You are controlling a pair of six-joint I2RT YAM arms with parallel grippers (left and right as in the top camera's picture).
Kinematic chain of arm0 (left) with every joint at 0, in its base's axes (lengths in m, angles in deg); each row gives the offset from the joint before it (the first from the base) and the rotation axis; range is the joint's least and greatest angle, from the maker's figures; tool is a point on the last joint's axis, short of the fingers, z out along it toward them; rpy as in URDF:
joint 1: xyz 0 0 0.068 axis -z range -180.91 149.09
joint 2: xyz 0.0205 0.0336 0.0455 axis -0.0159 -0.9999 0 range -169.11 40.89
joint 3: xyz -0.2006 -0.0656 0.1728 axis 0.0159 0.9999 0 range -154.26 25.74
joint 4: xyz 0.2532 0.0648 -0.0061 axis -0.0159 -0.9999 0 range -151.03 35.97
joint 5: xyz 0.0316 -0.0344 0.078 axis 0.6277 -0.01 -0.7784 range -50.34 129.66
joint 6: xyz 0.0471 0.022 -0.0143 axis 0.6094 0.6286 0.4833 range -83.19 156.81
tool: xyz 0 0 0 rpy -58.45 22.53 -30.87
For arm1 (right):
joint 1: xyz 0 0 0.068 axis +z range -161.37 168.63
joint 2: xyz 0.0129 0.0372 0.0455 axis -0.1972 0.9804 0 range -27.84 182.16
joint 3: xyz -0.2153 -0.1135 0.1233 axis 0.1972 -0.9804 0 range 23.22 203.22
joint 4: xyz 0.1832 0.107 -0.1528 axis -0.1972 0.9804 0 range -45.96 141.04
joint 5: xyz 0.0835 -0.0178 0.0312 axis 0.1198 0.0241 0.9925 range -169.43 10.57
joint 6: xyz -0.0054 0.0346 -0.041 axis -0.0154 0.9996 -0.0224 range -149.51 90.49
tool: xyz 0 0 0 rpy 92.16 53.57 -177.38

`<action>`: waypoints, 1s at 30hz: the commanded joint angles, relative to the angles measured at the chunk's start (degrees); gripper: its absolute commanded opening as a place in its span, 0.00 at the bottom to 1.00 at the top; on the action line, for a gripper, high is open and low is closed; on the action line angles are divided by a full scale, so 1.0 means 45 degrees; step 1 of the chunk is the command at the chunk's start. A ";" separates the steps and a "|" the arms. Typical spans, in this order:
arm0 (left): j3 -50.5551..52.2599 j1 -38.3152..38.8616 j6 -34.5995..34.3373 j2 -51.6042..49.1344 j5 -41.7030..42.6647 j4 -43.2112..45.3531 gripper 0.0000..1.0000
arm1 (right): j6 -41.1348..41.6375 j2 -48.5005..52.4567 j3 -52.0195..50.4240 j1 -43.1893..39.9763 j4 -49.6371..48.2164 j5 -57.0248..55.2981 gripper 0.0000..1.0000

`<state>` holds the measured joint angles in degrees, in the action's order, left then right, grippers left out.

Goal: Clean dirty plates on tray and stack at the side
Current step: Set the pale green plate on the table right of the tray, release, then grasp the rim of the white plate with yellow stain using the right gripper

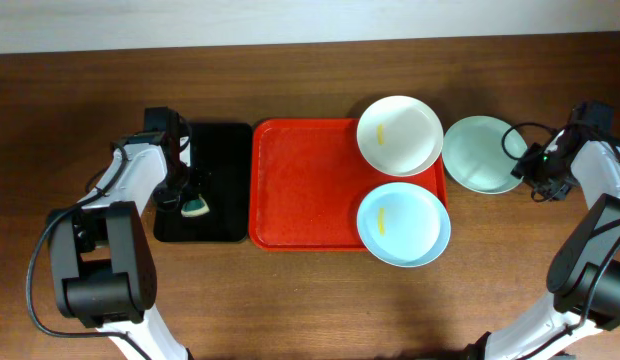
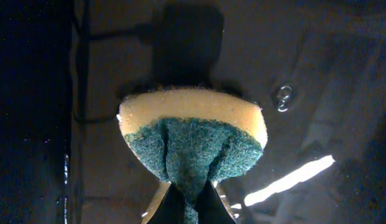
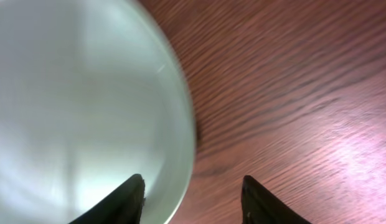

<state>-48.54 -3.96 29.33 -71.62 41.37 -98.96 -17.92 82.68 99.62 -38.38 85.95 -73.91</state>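
Two on our tray: white plate, blue plate | left tool pinches sponge | right tool spread astride mint plate rim

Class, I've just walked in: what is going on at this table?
The left gripper pinches a sponge over the black tray. The right gripper is open astride the rim of the mint green plate, which lies on the table beside the red tray, no smear showing. The white plate and the blue plate lie on that tray, each with a yellow smear.
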 commanded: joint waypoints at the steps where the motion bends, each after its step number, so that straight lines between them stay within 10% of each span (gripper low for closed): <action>1: -0.0146 -0.0073 0.0155 -0.0189 0.0097 0.0024 0.02 | -0.0952 -0.0243 0.0777 0.0160 0.0461 0.1705 0.52; 30: -0.0146 -0.0078 0.0155 -0.0189 0.0102 0.0029 0.06 | -0.1520 -0.0243 0.1807 0.4265 0.8461 0.1515 0.37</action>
<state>-48.54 -3.96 29.33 -71.62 41.37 -98.94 -24.61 82.66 107.71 -19.47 123.11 -66.24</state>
